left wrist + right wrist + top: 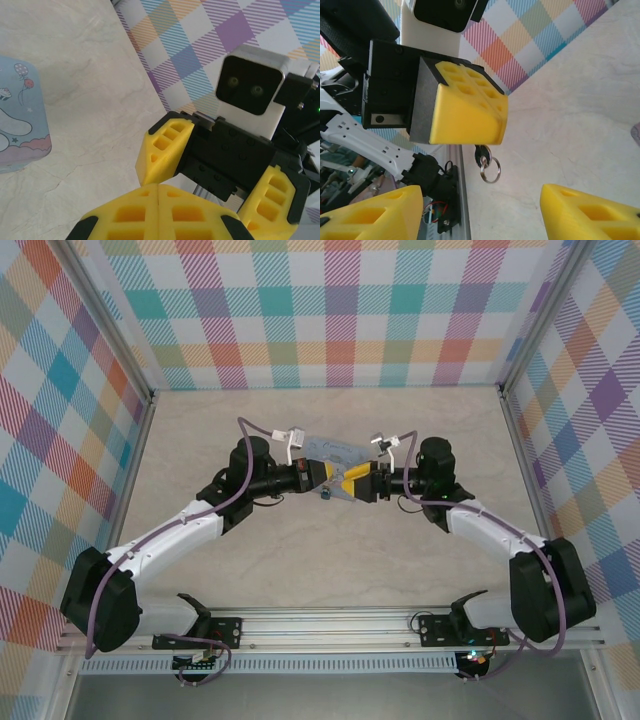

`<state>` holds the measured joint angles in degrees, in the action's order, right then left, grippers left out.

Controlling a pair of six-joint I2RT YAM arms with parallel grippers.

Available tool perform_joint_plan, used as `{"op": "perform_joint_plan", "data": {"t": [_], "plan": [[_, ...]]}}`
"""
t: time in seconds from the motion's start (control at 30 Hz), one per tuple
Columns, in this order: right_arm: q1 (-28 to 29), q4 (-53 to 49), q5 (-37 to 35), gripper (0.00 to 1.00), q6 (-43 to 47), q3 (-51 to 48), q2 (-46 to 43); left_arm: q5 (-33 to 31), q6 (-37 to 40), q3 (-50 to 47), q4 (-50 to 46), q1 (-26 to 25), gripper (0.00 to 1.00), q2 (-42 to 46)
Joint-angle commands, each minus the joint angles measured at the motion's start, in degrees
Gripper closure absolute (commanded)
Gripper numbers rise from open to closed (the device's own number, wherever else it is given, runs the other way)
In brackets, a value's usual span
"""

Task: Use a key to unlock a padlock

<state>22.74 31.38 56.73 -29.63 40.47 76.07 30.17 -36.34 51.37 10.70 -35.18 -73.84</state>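
A pale blue tin (20, 115) is seen on the worktop (90, 75) in the middle. The left hand (158, 192) is clenched on the key (481, 154), from which a ring (490, 173) is hung. The padlock (326, 497) is seen as a teal speck just below the two hands. The right hand (480, 195) is held released, its fingers well apart.

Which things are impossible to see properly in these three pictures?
Key blade: right wrist view, hidden inside the shut left gripper.
Padlock: top view, a teal speck, too small to read its shackle.
Tin: left wrist view, cut off by the left edge.
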Motion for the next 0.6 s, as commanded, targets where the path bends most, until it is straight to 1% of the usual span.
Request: {"op": "perform_joint_plan", "data": {"t": [0.0, 0.17, 0.27, 0.43, 0.57], "plan": [[0.46, 7.30, 3.74, 0.38, -4.53, 1.17, 1.25, 1.95, 3.15, 1.28, 1.97, -0.68, 1.00, 1.31], [2.19, 7.82, 4.65, 0.41, -4.65, 2.59, 3.22, 2.65, 2.94, 1.46, 2.96, -0.67, 1.00, 0.94], [3.10, 9.02, 4.90, 0.46, -5.21, 2.99, 4.54, 2.79, 3.03, 1.30, 3.18, -0.68, 1.00, 0.99], [3.27, 12.44, 5.12, 0.60, -7.33, 3.13, 6.16, 3.01, 3.17, 0.70, 4.24, -0.65, 1.00, 1.38], [3.37, 12.75, 5.78, 0.69, -7.71, 3.46, 6.79, 3.36, 3.39, 0.50, 4.67, -0.68, 1.00, 1.41]]}}
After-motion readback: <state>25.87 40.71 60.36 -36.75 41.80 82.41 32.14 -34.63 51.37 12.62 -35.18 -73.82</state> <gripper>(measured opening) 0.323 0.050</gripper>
